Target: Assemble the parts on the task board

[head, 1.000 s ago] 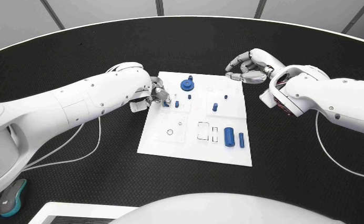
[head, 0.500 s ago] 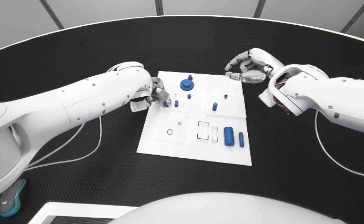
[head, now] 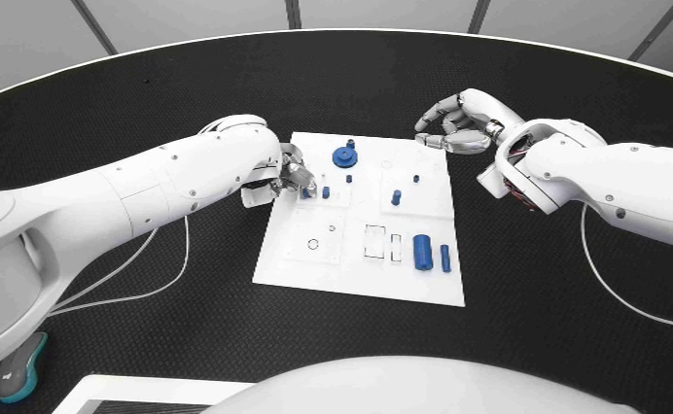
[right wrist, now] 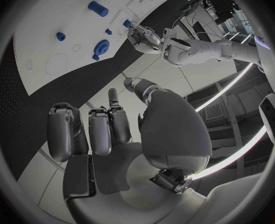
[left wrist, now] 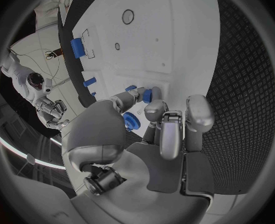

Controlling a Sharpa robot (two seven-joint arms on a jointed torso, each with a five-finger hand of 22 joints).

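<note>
L hand [head: 291, 175] at task board [head: 358, 278] left edge, fingertips pinching small blue peg [left wrist: 147, 95] standing in board. R hand [head: 459, 126] just off board's far right corner, above tabletop [head: 561, 297], fingers curled in, holding nothing.

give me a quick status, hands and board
Left hand at task board's left edge, fingers on a small blue peg. Right hand curled, holding nothing, off the far right corner. Nothing in the way.

Standing blue parts [head: 396, 197] crowd the task board's [head: 320, 273] far half; its near-left corner lies bare.
</note>
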